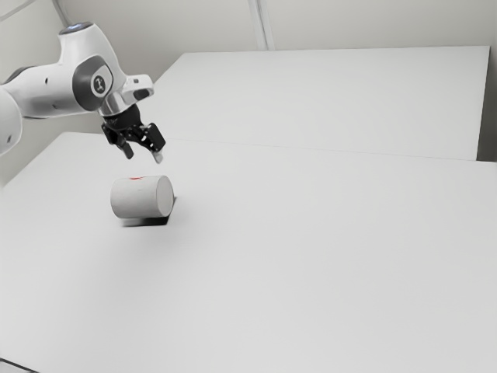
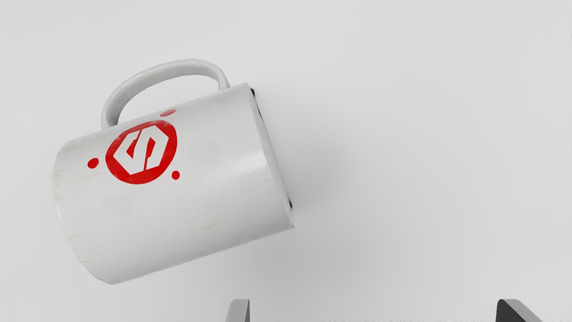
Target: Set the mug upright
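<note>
My gripper (image 1: 144,155) hangs above the table, a little higher than the mug (image 1: 138,197) and apart from it. The white mug lies on its side, one round end facing the exterior view's right. In the wrist view the mug (image 2: 192,192) shows a red logo on its wall and a handle sticking out sideways. The gripper (image 2: 373,311) is open there, its two fingertips wide apart with bare table between them, and the mug is beyond one finger.
The white table (image 1: 295,256) stretches around the mug toward the exterior view's right. Behind it is another pale flat surface (image 1: 326,101). A dark cable-like line (image 1: 19,365) crosses the near left corner.
</note>
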Controlling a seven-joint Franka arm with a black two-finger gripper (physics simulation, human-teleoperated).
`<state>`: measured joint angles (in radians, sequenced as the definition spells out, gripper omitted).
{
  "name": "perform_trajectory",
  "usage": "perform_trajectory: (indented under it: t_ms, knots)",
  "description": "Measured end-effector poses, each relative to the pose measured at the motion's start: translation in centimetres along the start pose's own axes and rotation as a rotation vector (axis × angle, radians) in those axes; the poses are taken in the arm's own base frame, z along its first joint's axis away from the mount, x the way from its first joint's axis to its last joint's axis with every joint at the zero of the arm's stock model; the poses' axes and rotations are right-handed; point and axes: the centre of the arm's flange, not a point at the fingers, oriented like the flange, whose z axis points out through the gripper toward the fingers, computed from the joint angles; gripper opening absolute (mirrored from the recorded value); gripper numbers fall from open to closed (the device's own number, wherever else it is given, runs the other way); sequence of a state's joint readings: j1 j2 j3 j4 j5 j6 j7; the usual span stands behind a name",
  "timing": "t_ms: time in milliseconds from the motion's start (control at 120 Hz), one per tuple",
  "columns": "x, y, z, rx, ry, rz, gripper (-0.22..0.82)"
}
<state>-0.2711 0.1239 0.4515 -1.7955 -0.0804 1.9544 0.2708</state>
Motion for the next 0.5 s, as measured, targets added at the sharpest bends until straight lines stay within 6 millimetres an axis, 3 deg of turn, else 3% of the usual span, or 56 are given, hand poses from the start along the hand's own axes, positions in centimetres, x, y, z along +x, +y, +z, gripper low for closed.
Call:
perform_trajectory:
  t_ms: [83,233,425,500]
  knots:
    - [-0.2,-0.8,-0.1,-0.011,0.004,-0.01,0.6]
    - [-1.8,-7.1,0.3,-0.08,0.025,-0.107,0.6]
    - [-4.1,-16.8,5.1,-0.287,-0.007,-0.24,0.6]
    - [-5.3,-19.6,6.6,-0.378,-0.018,-0.261,0.6]
